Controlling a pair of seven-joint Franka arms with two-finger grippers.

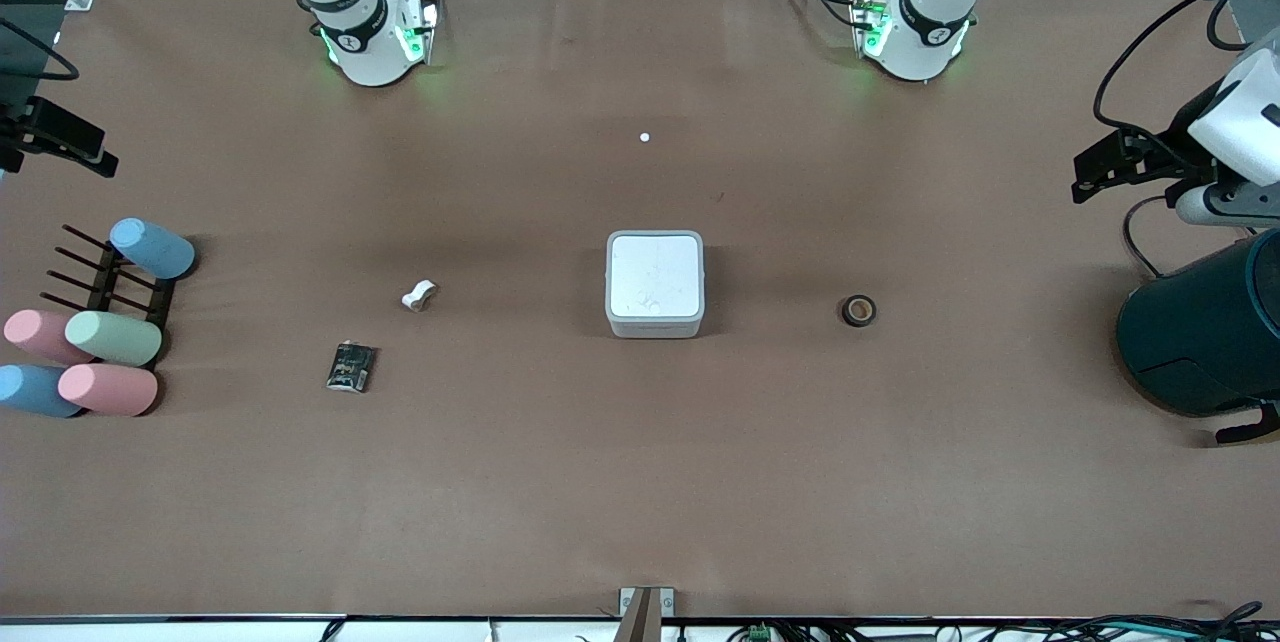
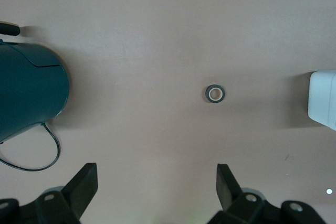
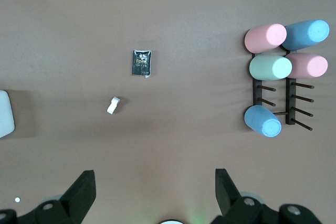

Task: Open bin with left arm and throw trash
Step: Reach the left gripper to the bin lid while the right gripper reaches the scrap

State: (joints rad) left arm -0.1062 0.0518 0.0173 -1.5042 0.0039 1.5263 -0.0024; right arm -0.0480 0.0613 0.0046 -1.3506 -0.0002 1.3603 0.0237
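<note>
The bin (image 1: 655, 282), a light-grey box with its white lid shut, sits mid-table; its edge shows as bin (image 2: 323, 98) and bin (image 3: 4, 113). Trash lies around it. A white paper scrap (image 1: 419, 295) (image 3: 113, 105) and a black packet (image 1: 350, 367) (image 3: 142, 63) lie toward the right arm's end. The brown tape ring (image 1: 858, 310) (image 2: 214, 93) lies toward the left arm's end. My left gripper (image 1: 1100, 167) (image 2: 157, 174) hangs open and empty, high over the table by the teal container. My right gripper (image 1: 85, 147) (image 3: 156, 179) hangs open and empty, high over the rack end.
A big dark teal round container (image 1: 1200, 332) (image 2: 26, 93) with a cable stands at the left arm's end. A black rack (image 1: 110, 282) with several pastel cylinders (image 3: 270, 66) occupies the right arm's end. A tiny white dot (image 1: 645, 137) lies between the bin and the bases.
</note>
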